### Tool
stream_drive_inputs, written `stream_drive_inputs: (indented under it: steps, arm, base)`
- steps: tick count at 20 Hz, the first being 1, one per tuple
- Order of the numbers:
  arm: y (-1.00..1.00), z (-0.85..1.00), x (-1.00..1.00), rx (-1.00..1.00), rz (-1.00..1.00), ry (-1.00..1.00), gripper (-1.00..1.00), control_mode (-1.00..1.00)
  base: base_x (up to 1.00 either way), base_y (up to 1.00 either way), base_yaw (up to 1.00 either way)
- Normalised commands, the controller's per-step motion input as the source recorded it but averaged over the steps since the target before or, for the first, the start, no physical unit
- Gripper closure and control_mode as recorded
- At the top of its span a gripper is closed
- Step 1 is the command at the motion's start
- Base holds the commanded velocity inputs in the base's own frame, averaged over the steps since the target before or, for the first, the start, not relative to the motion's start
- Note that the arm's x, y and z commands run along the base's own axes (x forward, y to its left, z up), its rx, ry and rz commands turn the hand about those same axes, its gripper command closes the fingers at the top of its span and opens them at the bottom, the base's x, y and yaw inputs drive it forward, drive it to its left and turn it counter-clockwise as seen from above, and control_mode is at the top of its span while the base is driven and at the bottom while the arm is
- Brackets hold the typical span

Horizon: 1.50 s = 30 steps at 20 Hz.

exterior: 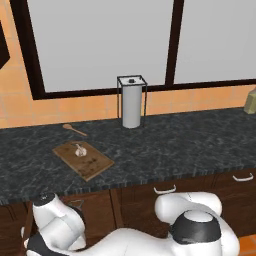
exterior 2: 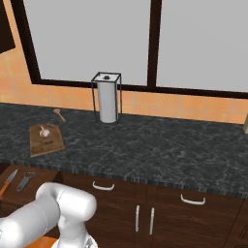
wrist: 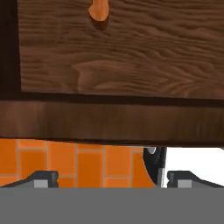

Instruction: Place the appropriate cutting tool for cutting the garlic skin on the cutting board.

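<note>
Knife and peeler lie in open drawer; jaws spread apart.

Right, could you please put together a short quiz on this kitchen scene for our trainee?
1. True or false: the garlic lies on the cutting board.
2. Where is the knife? A: on the board. B: in the open drawer, beside the peeler. C: next to the paper towel roll.
3. Fill in: on the counter just behind the board lies a wooden ____.

Key: 1 true; 2 B; 3 spoon.
</note>
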Motion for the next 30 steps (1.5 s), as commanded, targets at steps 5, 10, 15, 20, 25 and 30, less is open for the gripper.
stream_drive_inputs:
  steps: [5,10,15,20,25,30]
  arm:
    - [0.0,0.48,-0.09,0.0,0.0,0.06,-1.0,-1.0]
    - [0.2,0.6,0.98,0.0,0.0,0.01,-1.0,-1.0]
    - [0.41,-0.11,0.79,0.0,0.0,0.0,-1.0,-1.0]
    - [0.09,-0.48,0.35,-0.03,0.0,-0.01,-1.0,-1.0]
    - [-0.07,-0.52,0.06,-0.02,0.0,0.0,-1.0,-1.0]
    - [-0.05,-0.45,0.22,0.0,0.0,0.0,-1.0,-1.0]
  base:
    - [0.0,0.0,0.0]
    - [0.0,0.0,0.0]
    - [0.0,0.0,0.0]
    - [0.0,0.0,0.0]
    - [0.0,0.0,0.0]
    - [0.0,0.0,0.0]
